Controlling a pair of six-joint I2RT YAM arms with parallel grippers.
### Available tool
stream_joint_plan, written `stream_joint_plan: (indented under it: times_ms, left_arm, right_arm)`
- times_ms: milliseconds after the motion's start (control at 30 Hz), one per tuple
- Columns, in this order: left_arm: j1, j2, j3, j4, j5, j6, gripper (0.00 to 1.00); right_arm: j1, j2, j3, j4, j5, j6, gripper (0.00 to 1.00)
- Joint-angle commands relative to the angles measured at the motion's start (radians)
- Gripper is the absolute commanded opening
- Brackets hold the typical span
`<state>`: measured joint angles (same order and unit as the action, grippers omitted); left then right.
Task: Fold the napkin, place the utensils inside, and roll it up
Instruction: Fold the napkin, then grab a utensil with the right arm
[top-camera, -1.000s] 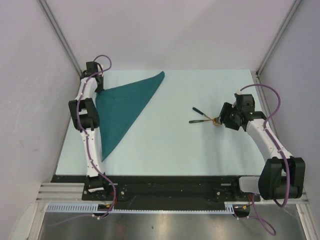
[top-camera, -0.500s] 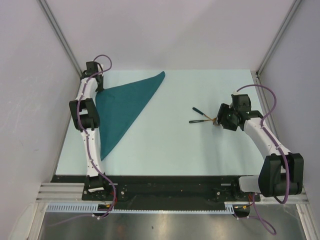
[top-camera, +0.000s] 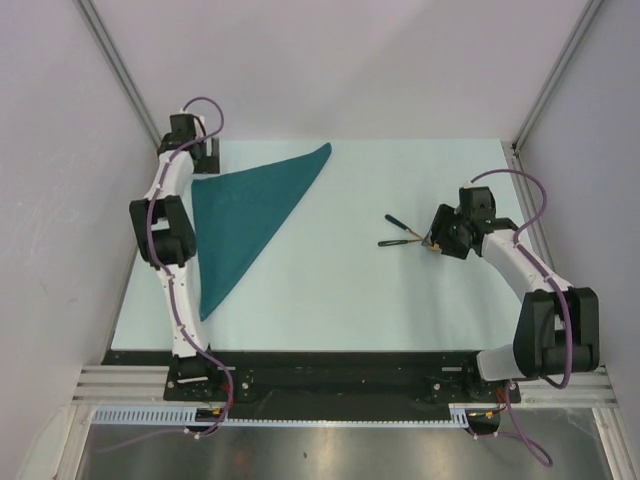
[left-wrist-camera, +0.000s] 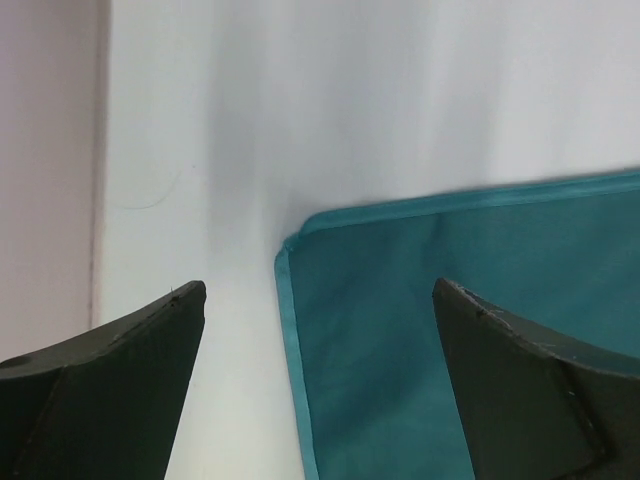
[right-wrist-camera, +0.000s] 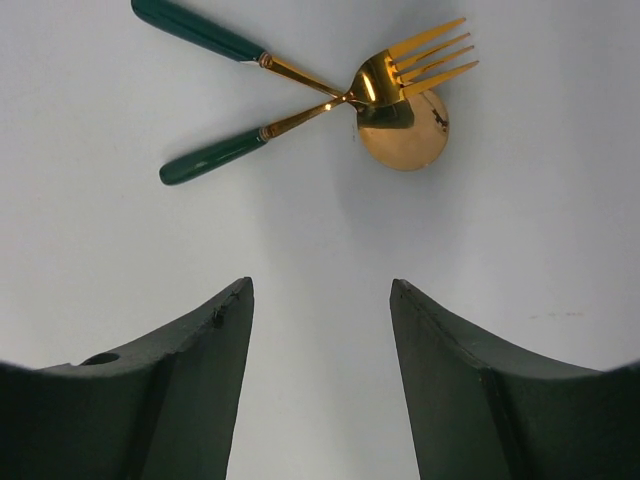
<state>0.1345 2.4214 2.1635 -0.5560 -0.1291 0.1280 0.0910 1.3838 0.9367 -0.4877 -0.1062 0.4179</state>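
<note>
On the left part of the pale, matte table (top-camera: 380, 300): the teal, faintly shiny cloth napkin (top-camera: 240, 215), folded into a flat triangle. Lies with one side close along the table's left edge, partly hidden by the left arm, one tip toward the near left corner and another toward the middle of the far edge. Shows a stitched hem and a rounded corner in the left wrist view (left-wrist-camera: 450, 330).

Above that corner, by the table's far left corner: the black two-finger left gripper (top-camera: 205, 157). Hangs with jaws spread wide and grips nothing; frames the napkin corner between its fingertips (left-wrist-camera: 318, 290), the cloth flat on the table beneath.

Right of the table's middle, well apart from the napkin: the two slim utensils (right-wrist-camera: 345, 97), a fork (right-wrist-camera: 375, 80) with gold tines and a spoon (right-wrist-camera: 405, 140) with a round gold bowl, both with dark green handles. Cross at the necks, fork head over the edge of the spoon bowl, handles fanning toward the napkin side.

Just beside the gold heads, toward the table's right edge: the black right gripper (top-camera: 435, 240). Hovers with jaws partly apart (right-wrist-camera: 320, 285), nothing between them, utensils beyond the fingertips and untouched.
</note>
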Motion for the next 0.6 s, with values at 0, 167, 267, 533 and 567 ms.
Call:
stream_joint_plan:
  times_ms: [0,167,267,533,567]
  left_arm:
    - [-0.088,-0.281,-0.112,0.105,-0.024,-0.05,1.0]
    - [-0.188,-0.484,-0.231,0.122,-0.041,-0.099,1.0]
    - [-0.248,-0.579,-0.283,0.084,-0.002,-0.122,1.0]
    - [-0.368,-0.903,-0.861,0.193,0.178,-0.203,1.0]
    - [-0.375,-0.903,-0.852,0.17,0.177,-0.203,0.99]
  right_arm:
    - [0.018,0.07,0.017,0.101,-0.035,0.077,0.62]
    - [0.055,0.164,0.057,0.193,-0.043,0.162,0.61]
    - [0.072,0.228,0.102,0.213,-0.038,0.144,0.61]
    - [0.156,0.445,0.427,-0.024,0.106,-0.091,0.61]
    - [0.158,0.457,0.429,-0.035,0.135,-0.074,0.6]
